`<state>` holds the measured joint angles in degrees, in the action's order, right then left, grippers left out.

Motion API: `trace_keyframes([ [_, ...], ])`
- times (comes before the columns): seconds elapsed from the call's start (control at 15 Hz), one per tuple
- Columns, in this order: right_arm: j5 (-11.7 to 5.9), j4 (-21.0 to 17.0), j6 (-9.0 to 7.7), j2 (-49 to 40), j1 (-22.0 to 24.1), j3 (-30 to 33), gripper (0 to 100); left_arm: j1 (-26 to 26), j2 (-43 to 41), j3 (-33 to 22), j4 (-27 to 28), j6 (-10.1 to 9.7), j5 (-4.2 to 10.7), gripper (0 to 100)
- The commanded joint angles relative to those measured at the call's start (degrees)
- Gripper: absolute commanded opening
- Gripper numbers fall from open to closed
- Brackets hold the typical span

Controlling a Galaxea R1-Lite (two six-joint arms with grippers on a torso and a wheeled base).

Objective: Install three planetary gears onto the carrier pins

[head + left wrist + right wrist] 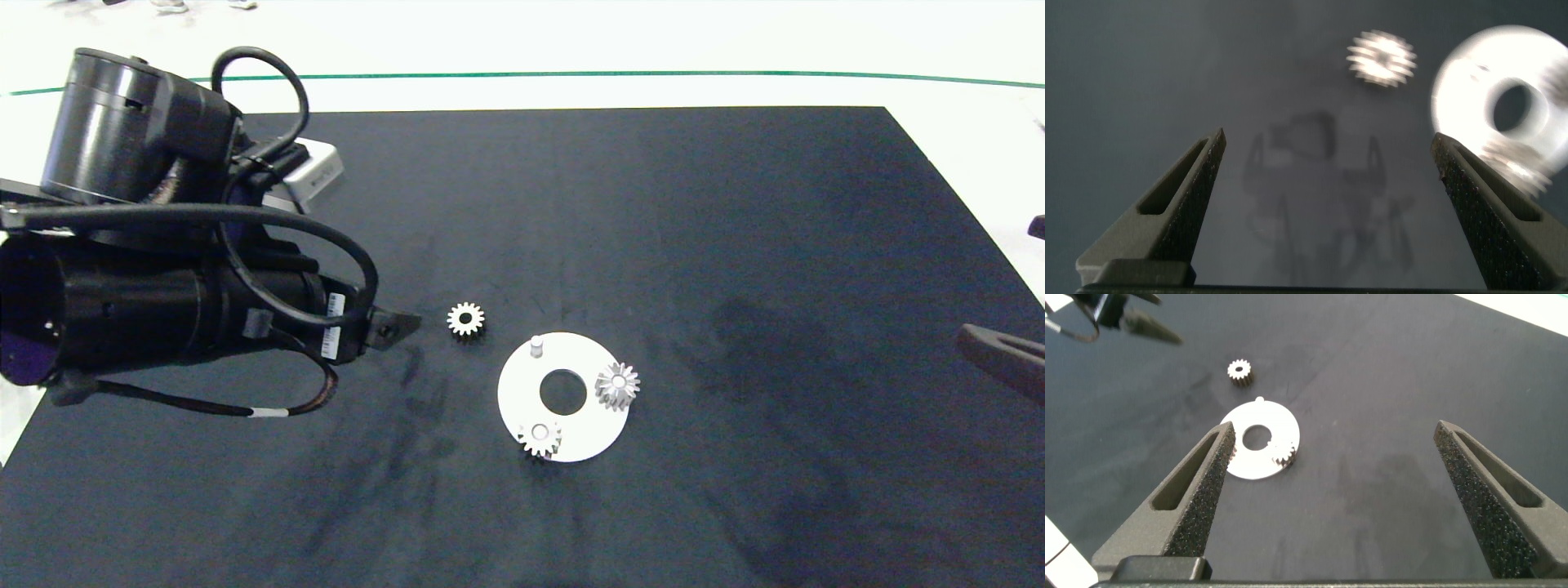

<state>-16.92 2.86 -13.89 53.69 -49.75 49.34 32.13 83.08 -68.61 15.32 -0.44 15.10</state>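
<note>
Nearest the camera, two planetary gears are seen already seated on the white disc (522, 400): one at its near edge (540, 438), one on its right side (618, 385). Farther back, one carrier pin (536, 345) stands bare. Beyond it, the third gear (466, 318) lies flat on the dark mat (653, 229), just beside the disc and apart from it. The left gripper (1327, 204) is held with fingers spread wide and empty; the loose gear lies ahead of it, probably off toward one finger, though blur hampers that view. The left arm is clearly nearer. The right gripper (1335, 498), also wide and empty, is parked at the right edge.
</note>
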Motion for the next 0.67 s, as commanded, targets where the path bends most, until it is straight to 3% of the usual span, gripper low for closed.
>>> trace_keyframes([
  [0.07,-0.13,-0.05,-0.18,-0.60,0.09,0.06,100,-2.52,-2.31,-1.09,-0.03,-0.09,0.10,100],
  [0.33,-0.13,-0.14,-0.27,-1.22,0.36,0.06,100,1.09,3.23,-1.18,-1.96,-0.09,0.10,100],
  [0.67,-0.13,-0.14,-0.62,-0.87,2.29,-0.03,100,1.09,12.19,-6.45,-4.43,3.60,0.01,100],
])
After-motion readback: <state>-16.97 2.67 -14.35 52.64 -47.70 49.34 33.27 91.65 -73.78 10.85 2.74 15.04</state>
